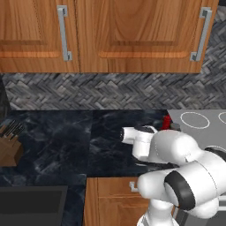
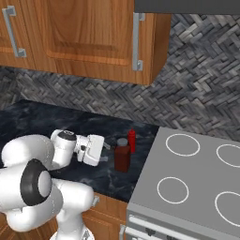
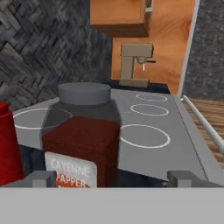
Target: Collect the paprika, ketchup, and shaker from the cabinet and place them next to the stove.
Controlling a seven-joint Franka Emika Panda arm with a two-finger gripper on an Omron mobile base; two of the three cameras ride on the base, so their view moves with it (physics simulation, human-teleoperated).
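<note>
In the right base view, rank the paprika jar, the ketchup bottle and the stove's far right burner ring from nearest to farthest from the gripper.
1. The paprika jar, on the counter just right of the open gripper.
2. The ketchup bottle, standing behind the jar, nearer the wall.
3. The far right burner ring, across the stove at the picture's right edge.

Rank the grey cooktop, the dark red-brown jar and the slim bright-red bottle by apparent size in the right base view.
1. Grey cooktop, by far the largest.
2. Dark red-brown jar.
3. Slim bright-red bottle, thinner; it stands slightly farther back and partly behind the jar, so this ranking is less sure.
</note>
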